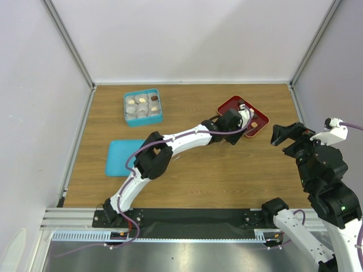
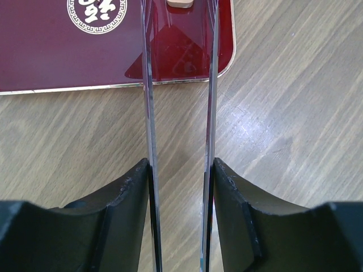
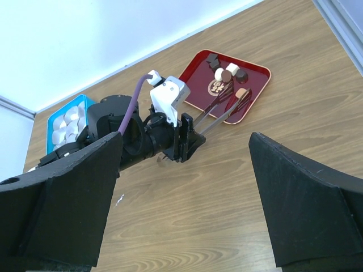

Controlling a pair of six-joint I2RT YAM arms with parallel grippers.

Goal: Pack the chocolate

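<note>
Left end effector (image 2: 180, 175) clenched on long metal tongs (image 2: 148, 102); blades straddle tan square chocolate (image 2: 180, 3) on dark red rectangular tray (image 2: 57, 56). Right end effector (image 1: 285, 135) released, well apart.

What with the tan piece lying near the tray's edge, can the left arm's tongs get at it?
Probably yes: the tongs in the left gripper have open tips either side of the tan chocolate, nothing blocking.

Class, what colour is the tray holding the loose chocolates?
The tray is dark red, shown best in the left wrist view.
</note>
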